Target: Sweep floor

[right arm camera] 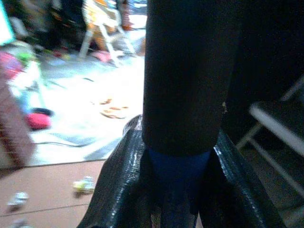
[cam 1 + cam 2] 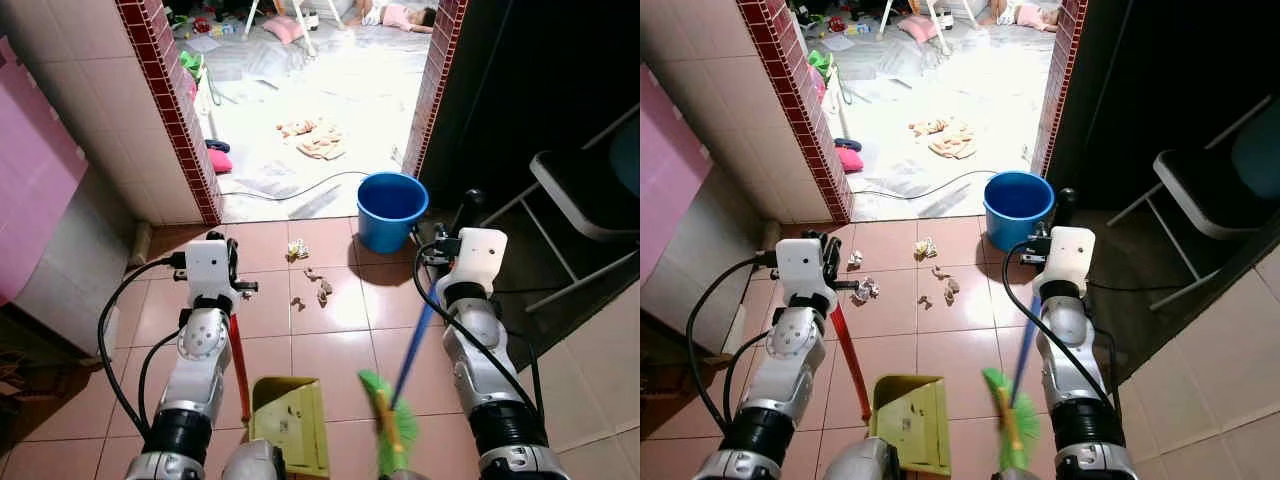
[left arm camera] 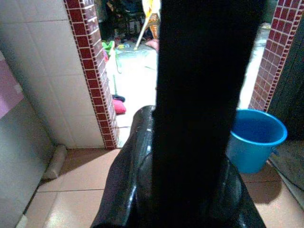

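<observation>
Down on the pink tiled floor (image 2: 330,350), a scatter of litter (image 2: 312,285) lies just ahead of the robot, between its two arms and short of the doorway. The left claw (image 2: 232,262) is clamped on the red handle (image 2: 239,365) of a yellow dustpan (image 2: 291,422), whose pan sits low on the tiles near the robot's feet, open side toward the broom. In the left wrist view the black fingers (image 3: 204,95) close round the handle's top. The right claw (image 2: 445,245) is shut round the blue stick (image 2: 412,350) of a broom (image 2: 388,425); the green bristle head rests on the floor beside the dustpan, a little to its right. The right wrist view shows the blue stick (image 1: 178,175) pinched between the dark fingers (image 1: 183,76).

A blue bucket (image 2: 390,210) stands at the threshold, just beyond the litter and near the right claw. Red brick-patterned edging (image 2: 170,110) frames the doorway on both sides, with white tiled wall (image 2: 80,110) to the left. Past the doorway the brighter room (washed out by light) holds a black cable (image 2: 300,188) across the floor, a heap of cloth (image 2: 315,138), a pink slipper (image 2: 218,160) by the left jamb, and toys further back. A dark folding chair (image 2: 580,210) stands in the shade to the right.
</observation>
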Robot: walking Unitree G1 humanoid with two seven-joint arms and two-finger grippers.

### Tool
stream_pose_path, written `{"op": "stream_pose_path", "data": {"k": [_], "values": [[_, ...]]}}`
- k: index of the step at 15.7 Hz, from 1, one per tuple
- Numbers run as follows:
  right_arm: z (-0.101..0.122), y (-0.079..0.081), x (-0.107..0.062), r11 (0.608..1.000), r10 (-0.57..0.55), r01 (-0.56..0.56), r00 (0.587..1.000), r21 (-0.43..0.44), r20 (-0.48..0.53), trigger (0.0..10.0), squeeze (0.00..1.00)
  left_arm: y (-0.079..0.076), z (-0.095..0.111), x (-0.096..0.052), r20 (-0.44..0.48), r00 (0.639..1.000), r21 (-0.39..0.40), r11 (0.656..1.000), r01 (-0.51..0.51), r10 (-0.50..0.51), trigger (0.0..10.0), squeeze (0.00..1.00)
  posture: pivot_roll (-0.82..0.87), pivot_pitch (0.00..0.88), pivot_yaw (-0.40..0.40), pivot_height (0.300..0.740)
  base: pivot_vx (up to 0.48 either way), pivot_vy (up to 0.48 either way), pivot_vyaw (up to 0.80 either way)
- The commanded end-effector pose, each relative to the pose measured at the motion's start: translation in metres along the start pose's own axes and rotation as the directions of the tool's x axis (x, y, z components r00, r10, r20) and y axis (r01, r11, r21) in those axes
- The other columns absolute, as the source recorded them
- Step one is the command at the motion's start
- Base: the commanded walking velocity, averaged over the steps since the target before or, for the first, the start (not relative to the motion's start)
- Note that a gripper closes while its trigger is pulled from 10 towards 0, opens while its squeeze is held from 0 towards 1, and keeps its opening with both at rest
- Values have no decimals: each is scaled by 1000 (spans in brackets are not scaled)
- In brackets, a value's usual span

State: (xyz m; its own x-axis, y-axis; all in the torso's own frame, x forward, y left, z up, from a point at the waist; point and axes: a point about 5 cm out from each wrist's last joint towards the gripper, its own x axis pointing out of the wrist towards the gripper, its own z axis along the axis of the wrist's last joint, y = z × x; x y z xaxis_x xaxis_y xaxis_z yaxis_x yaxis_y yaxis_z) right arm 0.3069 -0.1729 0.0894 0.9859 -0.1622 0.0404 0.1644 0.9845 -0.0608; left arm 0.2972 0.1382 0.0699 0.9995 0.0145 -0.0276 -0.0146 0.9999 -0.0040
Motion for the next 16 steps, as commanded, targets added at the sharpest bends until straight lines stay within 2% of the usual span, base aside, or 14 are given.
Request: {"op": "stream_pose_path", "data": {"k": [1, 4, 5, 6, 7, 9, 12, 14, 15, 16], "values": [[-1, -6, 1, 996, 1, -1, 1000, -94, -2, 10000, 0, -7, -8, -4, -50, 998, -85, 996, 20, -25, 10000, 0, -14, 0, 7, 740, 0, 0, 0], [7, 4, 11, 996, 83, -82, 996, -30, 15, 10000, 0, -8, -3, 2, -27, 1000, -49, 999, 2, -3, 10000, 0, 5, 0, -11, 740, 0, 0, 0], [12, 11, 14, 994, 95, -94, 995, -48, 18, 10000, 0, -3, 3, 5, -11, 1000, -8, 1000, -27, 27, 10000, 0, -9, 0, -1, 740, 0, 0, 0], [16, 14, 16, 991, 108, -105, 994, -78, 26, 10000, 0, 0, 7, 8, -1, 999, 0, 999, -49, 49, 10000, 0, -19, 0, 2, 740, 0, 0, 0], [22, 17, 14, 991, 125, -122, 990, -46, 58, 10000, 0, 1, 11, 11, -3, 999, -27, 998, -52, 52, 10000, 0, -22, 0, 4, 740, 0, 0, 0], [23, 17, 13, 991, 134, -133, 989, -11, 59, 10000, 0, 0, 23, 13, 38, 998, -38, 998, -45, 46, 10000, 0, -23, 0, 0, 740, 0, 0, 0], [23, 17, 15, 995, 95, -95, 995, -7, 38, 10000, 0, 9, 32, 15, 45, 996, -51, 996, -68, 71, 10000, 0, -17, 0, 14, 740, 0, 0, 0], [28, 22, 14, 993, 116, -115, 991, -23, 64, 10000, 0, 14, 36, 16, 47, 996, -47, 997, -67, 70, 10000, 0, -30, 9, 28, 740, 0, 0, 0], [30, 24, 14, 993, 114, -114, 991, -4, 69, 10000, 0, 16, 37, 18, 45, 997, -44, 997, -65, 67, 10000, 0, -36, 16, 29, 740, 0, 0, 0], [35, 26, 14, 992, 124, -126, 989, 16, 84, 10000, 0, 17, 48, 24, 83, 995, -50, 997, -51, 55, 10000, 0, -39, 22, 27, 740, 0, 0, 0]]}}
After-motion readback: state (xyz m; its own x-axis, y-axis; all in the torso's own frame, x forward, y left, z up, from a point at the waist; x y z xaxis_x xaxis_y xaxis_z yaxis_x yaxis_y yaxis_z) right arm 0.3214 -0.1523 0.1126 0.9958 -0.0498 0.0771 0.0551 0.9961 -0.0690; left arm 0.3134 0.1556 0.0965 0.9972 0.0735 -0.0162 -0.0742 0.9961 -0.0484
